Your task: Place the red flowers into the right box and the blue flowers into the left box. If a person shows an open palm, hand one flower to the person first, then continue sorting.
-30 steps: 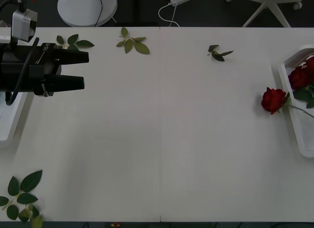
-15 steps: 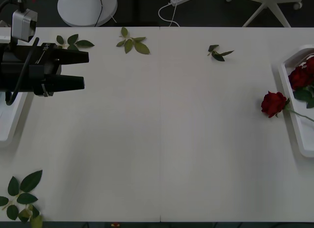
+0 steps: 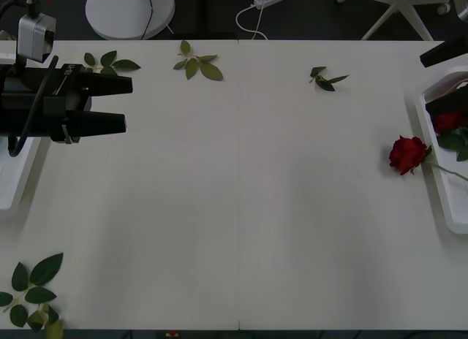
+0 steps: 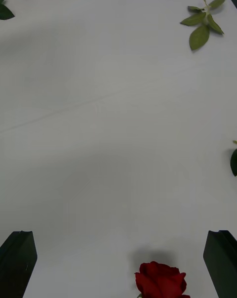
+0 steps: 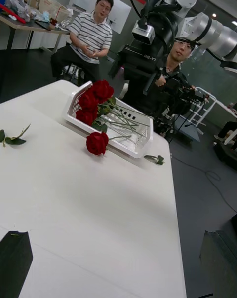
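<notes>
Newly arrived over the right box (image 3: 439, 164), right tool (image 3: 444, 76) gapes above a red flower (image 3: 407, 154).

Camera layout: one overhead, two wrist-mounted.
Front view looks forward and down over the whole table (image 3: 241, 207). Right wrist view sits low and close over the tabletop. Left wrist view looks nearly level across the table toward the right box (image 5: 129, 147). All three share one stray red rose (image 3: 406, 153) (image 4: 160, 279) (image 5: 97, 143).
</notes>
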